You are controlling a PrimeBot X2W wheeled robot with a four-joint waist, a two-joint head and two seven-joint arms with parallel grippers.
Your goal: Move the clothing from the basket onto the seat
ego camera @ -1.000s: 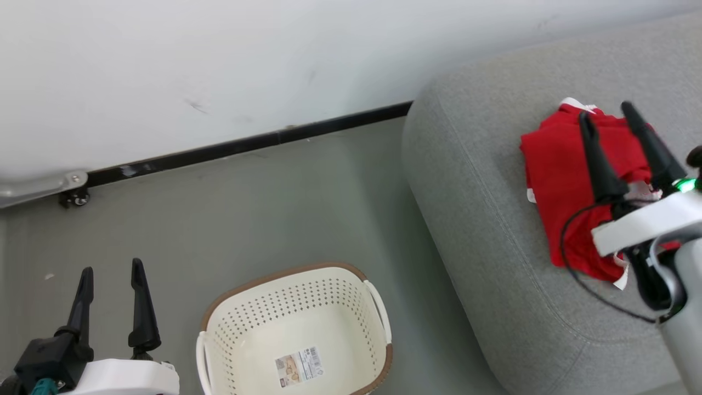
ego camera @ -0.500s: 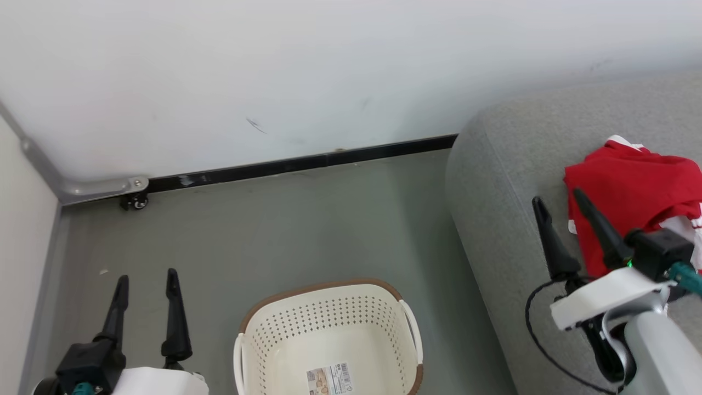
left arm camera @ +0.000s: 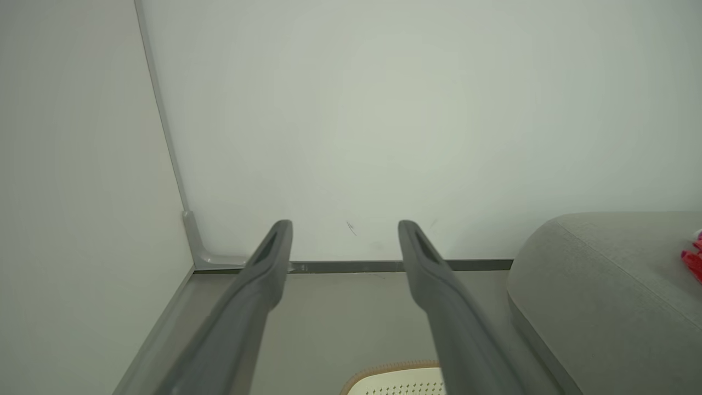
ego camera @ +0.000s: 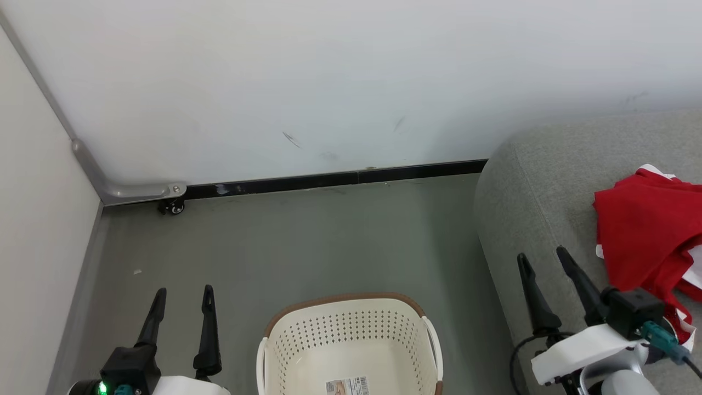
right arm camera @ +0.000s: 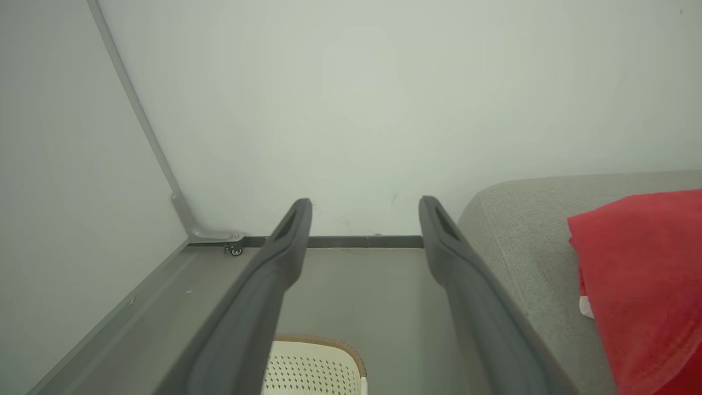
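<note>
A grey-green floor [ego camera: 329, 241] meets a white wall [ego camera: 351, 82] along a black baseboard [ego camera: 340, 178]. The red clothing [ego camera: 647, 241], white trim showing, lies bunched on the light grey seat [ego camera: 537, 186] at the right. The cream basket [ego camera: 351, 329] with a brown rim stands on the floor just beside the seat, a paper label [ego camera: 346, 386] on its bottom. The right gripper [ego camera: 541, 253] hovers over the seat's edge near the clothing, fingers spread wide, holding nothing. The left gripper [ego camera: 184, 289], equally wide and empty, hangs over the floor left of the basket.
</note>
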